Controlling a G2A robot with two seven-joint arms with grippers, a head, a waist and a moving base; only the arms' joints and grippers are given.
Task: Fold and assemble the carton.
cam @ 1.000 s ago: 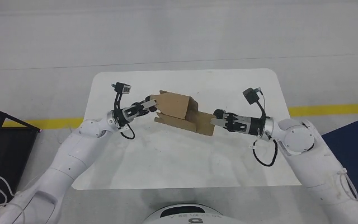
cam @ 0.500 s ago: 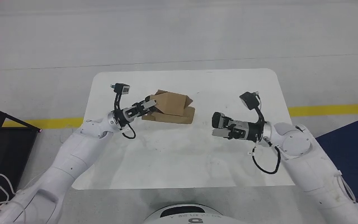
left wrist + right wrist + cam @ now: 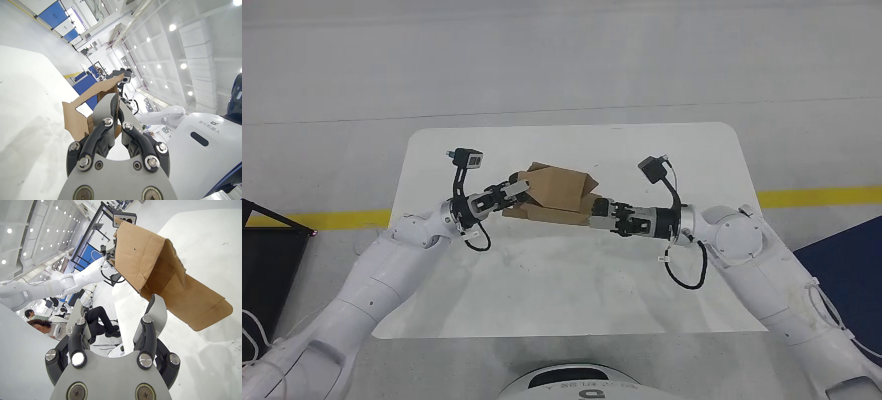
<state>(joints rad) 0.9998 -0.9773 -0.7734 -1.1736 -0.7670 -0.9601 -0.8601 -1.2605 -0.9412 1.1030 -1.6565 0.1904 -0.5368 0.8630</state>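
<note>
Cardboard wall pinched tight: the left gripper (image 3: 115, 98) is clamped on one end of the carton (image 3: 560, 188), seemingly to anchor it while the other end gets worked. At the carton's opposite, open end the right gripper (image 3: 115, 306) is spread wide, holding nothing, one finger just at the mouth's edge. Beyond the carton's long flap (image 3: 204, 311), the table (image 3: 542, 285) offers bare room on every side for swinging panels.
</note>
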